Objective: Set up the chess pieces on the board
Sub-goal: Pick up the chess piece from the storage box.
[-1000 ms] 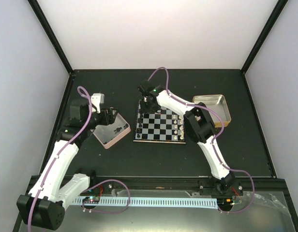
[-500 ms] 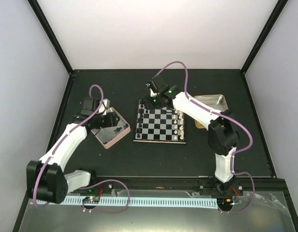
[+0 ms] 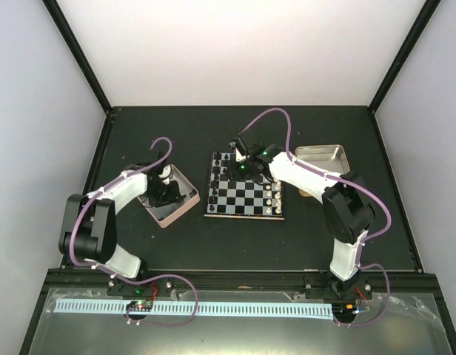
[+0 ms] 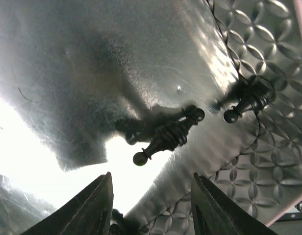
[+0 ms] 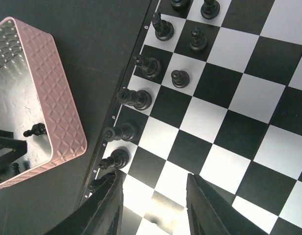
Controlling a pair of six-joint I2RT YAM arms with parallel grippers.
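Left gripper point(image 4: 152, 177) hangs spread and empty just short of a black piece point(image 4: 168, 137) lying mid-frame in the pink tin point(image 5: 62, 117), so at least one is unplaced (maybe more). Other black pieces point(image 5: 136, 98) line the board point(image 5: 259, 98) along its upper-left edge; the right gripper point(image 5: 153, 181) gapes empty above.

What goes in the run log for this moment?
left gripper: open, over black piece lying in pink tin | right gripper: open, empty, above board

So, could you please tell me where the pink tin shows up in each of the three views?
Top view: pink tin left of the chessboard, under the left pincer.
Left wrist: its shiny floor and quilted wall fill the picture.
Right wrist: far left, beside the chessboard.
Shared landmark: the left pincer reaching into it.
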